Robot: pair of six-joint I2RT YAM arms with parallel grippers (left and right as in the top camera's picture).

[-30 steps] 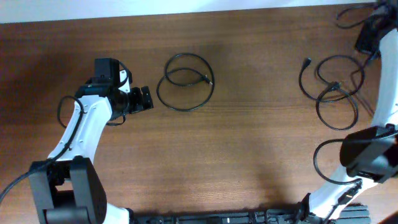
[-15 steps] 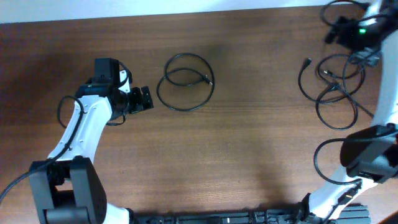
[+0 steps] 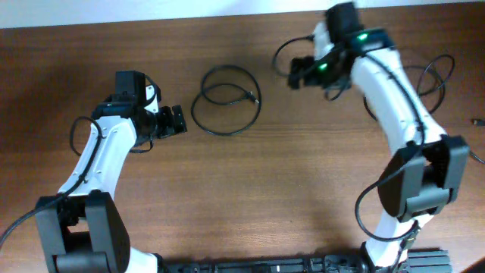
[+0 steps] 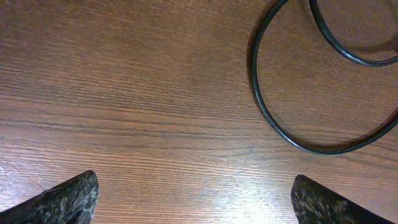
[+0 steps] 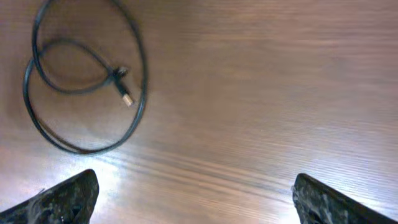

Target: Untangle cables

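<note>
Nearest the robot's base the bench [image 3: 265, 189] is bare brown wood, with both arms reaching out over it. The left pincer [image 3: 183, 121] hovers low with its jaws spread wide and nothing between them. It points at the coiled cable [image 3: 203, 92] just beyond its tips; its wrist view shows only the near arc of that loop, so it is close but not touching. The coil lies flat in two overlapping rings, alone and well apart from anything else, with its plug [image 5: 126, 98] resting inside the larger ring. Lying by itself like this, it looks like one cord already separated out. Farther along, the right pincer [image 3: 294, 76] hangs above open wood to the right of the coil. It too is wide open and empty, and its camera takes in the whole loop, which suits checking or approaching it rather than holding it. Toward the far right edge, the other cables [image 3: 452, 67] show only as thin loops, mostly hidden behind the right arm [image 3: 394, 91]. How knotted they are cannot be told, but the work left probably lies there.
</note>
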